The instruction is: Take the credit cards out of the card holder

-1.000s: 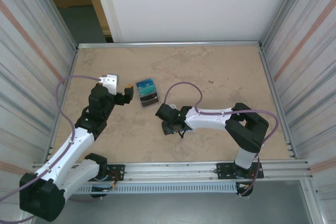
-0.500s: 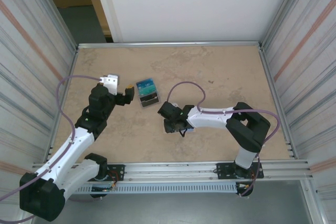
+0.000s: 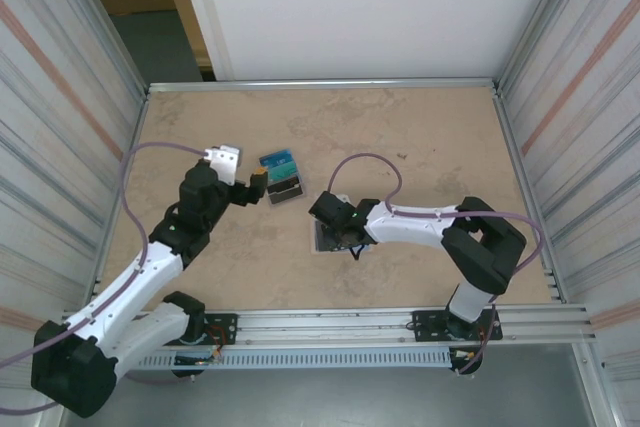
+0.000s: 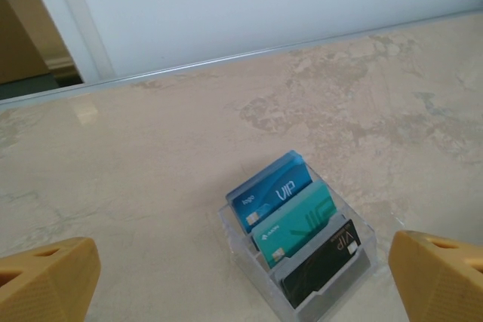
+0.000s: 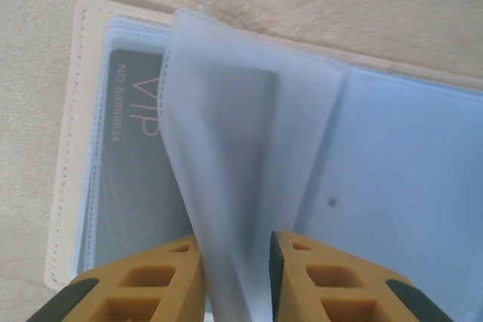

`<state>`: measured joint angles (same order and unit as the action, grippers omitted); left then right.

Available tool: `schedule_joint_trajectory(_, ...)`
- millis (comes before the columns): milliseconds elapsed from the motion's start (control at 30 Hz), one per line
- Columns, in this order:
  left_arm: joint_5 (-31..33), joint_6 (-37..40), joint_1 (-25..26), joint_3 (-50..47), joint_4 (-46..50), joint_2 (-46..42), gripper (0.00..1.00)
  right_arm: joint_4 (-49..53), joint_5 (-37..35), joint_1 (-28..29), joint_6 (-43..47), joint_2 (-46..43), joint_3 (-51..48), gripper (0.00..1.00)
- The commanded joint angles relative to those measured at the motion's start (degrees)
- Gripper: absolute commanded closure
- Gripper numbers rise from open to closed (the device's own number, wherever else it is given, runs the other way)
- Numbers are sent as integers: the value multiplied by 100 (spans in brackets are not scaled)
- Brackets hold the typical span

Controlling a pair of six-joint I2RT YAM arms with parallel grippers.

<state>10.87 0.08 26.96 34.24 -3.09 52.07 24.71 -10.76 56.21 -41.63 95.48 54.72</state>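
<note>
The beige card holder (image 5: 63, 148) lies open on the table, its pale blue lining facing up. A dark VIP credit card (image 5: 128, 175) sits in its left clear pocket. My right gripper (image 5: 235, 262) is part open, closing around a loose translucent sleeve leaf (image 5: 226, 148) of the holder, one finger on each side, and the leaf stands lifted. From above, the right gripper (image 3: 337, 230) covers most of the card holder (image 3: 320, 239). My left gripper (image 3: 260, 183) is open and apart from it, with its fingertips (image 4: 49, 277) spread wide.
A clear plastic rack (image 4: 347, 284) holds a blue card (image 4: 270, 195), a teal card (image 4: 298, 225) and a black card (image 4: 323, 260) upright. This rack (image 3: 283, 178) sits just in front of the left gripper. Metal walls ring the table (image 3: 430, 137).
The right jaws have narrowed around the sleeve leaf and that wrist shifted slightly right. The left arm moved right, closer to the rack, staying open.
</note>
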Motion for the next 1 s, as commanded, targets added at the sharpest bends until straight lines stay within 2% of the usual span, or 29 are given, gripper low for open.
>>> schedule_joint_trajectory(0,554,371,326,240,-132,111,1,319,-411,-88,-193,-385,-121,72)
schedule_joint_trajectory(233,1279,876,1100,321,-207,504,2,304,-492,-401,-443,-826,-635,71)
schedule_joint_trajectory(400,1588,828,1627,260,-104,694,1,240,-422,-618,-513,-1184,-959,69)
schedule_joint_trajectory(700,2538,-27,2750,-38,318,1172,1,-162,155,-1219,-501,-2153,-1471,59)
schedule_joint_trajectory(800,2396,-617,2848,45,704,1435,1,-470,599,-1378,-438,-2575,-1639,52)
schedule_joint_trajectory(967,2008,-1397,2867,45,828,1788,1,-929,1328,-1569,-502,-2853,-1763,55)
